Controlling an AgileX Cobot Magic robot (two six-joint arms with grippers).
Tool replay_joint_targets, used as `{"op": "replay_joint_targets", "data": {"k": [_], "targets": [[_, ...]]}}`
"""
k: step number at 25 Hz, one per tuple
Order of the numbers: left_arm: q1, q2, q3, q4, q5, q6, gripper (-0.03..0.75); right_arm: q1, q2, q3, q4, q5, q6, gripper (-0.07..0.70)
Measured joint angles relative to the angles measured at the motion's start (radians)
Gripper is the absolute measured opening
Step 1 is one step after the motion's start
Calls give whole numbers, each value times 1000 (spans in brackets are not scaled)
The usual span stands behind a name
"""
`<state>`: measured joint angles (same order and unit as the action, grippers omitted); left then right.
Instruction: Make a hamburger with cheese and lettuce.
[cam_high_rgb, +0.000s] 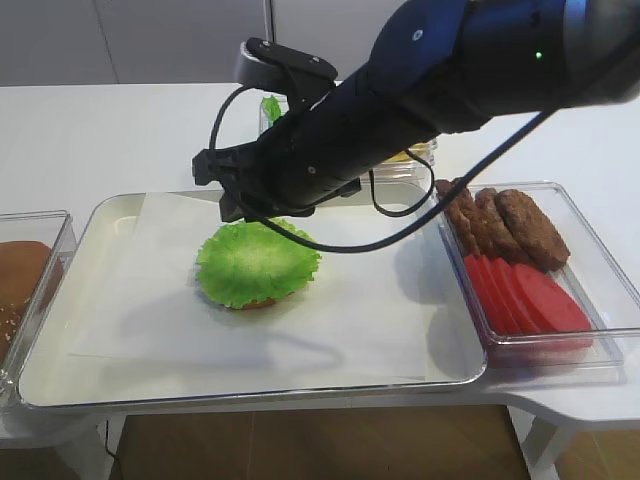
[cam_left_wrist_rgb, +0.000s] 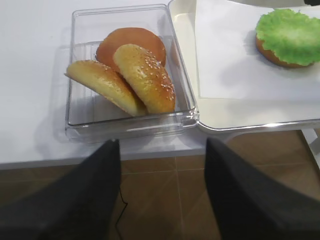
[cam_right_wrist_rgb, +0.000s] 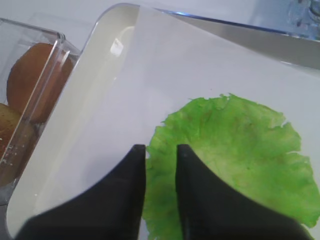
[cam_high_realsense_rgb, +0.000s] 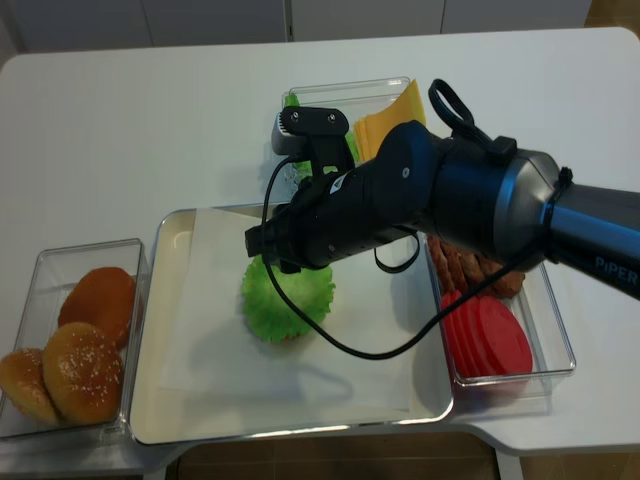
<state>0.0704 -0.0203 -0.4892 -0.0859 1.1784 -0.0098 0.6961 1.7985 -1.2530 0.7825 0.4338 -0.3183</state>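
Right gripper above the near-left edge of the lettuce, seen from the right wrist view: its two dark fingers stand slightly apart with a narrow gap between them, and the leaf's rim shows through that gap; nothing is pinched, and whether the tips touch the leaf cannot be told. The lettuce lies flat and spread, covering the hamburger, whose toasted bun rim shows under the leaf's edge in the left wrist view. The stack sits on a white paper sheet inside a shallow tray on the white bench.

Left gripper low at the front edge of the bench, its fingers spread wide and empty, facing a clear box of sesame buns just left of the tray.

Right of the tray, a clear box holds brown patties and red tomato slices. Behind the tray, partly hidden by the right arm, another clear box holds the cheese slices and more green leaves
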Motion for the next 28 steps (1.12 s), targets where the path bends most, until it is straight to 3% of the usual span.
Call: {"op": "replay_joint_targets", "data": {"k": [2,7,9,15,22,28], "targets": [[0,0,0,0,0,0,403,0,0,0,11,0,0,197],[0,0,0,0,0,0,403,0,0,0,22,0,-2,396],[0,0,0,0,0,0,403,-4,0,0,11,10,-4,426],[0,0,0,0,0,0,403,-87,-54,-5,-101,91,62,442],[0,0,0,0,0,0,403,-250,-121,-26,-433,293,294,421],[0,0,0,0,0,0,403,-438,-200,-26,-516,384,318,419]]}}
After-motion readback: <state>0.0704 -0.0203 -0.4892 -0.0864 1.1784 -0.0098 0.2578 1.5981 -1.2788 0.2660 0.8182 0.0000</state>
